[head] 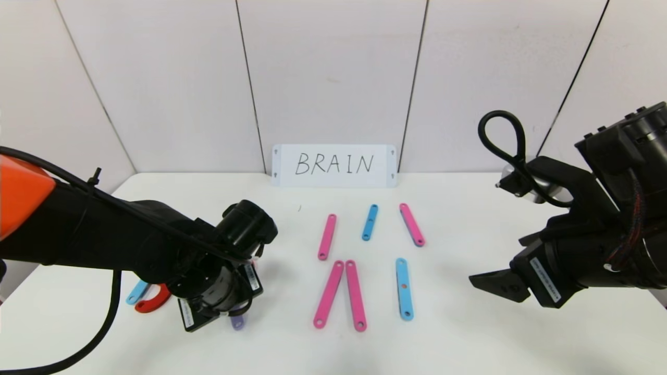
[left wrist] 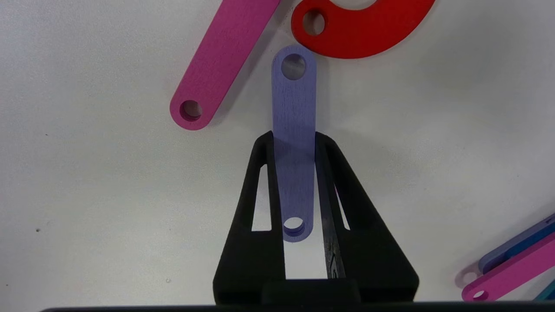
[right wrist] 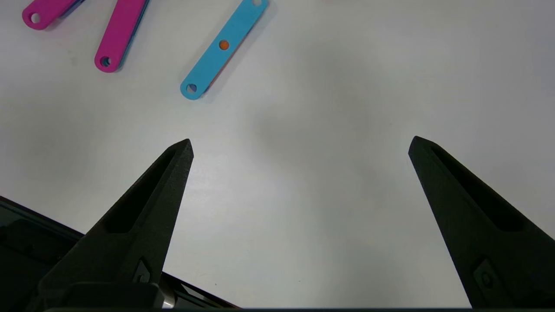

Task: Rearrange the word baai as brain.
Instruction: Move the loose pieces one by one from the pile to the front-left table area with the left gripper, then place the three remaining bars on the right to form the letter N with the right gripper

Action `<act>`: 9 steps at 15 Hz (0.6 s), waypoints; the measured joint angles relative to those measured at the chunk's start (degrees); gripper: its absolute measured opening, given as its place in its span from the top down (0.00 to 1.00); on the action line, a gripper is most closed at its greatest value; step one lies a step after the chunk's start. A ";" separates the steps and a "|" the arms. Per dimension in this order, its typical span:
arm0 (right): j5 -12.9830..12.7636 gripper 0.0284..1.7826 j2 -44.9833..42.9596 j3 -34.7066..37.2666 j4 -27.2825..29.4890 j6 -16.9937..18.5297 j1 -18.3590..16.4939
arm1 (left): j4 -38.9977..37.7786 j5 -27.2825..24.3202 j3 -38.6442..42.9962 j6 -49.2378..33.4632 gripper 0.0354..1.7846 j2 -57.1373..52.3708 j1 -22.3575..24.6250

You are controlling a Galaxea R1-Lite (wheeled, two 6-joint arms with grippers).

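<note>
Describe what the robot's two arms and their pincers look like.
Both arms are matte black with bulky cylindrical joints. The left arm carries an orange shell near its base and a black cable along it; white labels sit by the left pincer. A black cable loops above the right arm's wrist, beside a white label. The right pincer has tapered, slotted black fingers.

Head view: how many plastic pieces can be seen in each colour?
Pink strips: 4
Blue strips: 3, one partly hidden
Red curve: 1
Purple strip: 1, mostly hidden
Total: 9
</note>
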 joint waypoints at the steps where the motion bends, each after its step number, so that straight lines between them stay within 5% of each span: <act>1: 0.02 0.02 0.00 0.00 0.00 0.00 0.00 | 0.05 0.02 0.02 0.02 0.85 0.00 -0.06; 4: 0.06 0.02 0.00 0.00 0.00 -0.01 0.00 | 0.00 0.00 0.02 0.41 0.73 0.00 -0.11; 9: 0.09 0.02 0.02 0.05 0.00 0.00 0.04 | -0.04 0.05 -0.04 0.45 0.27 0.02 -0.44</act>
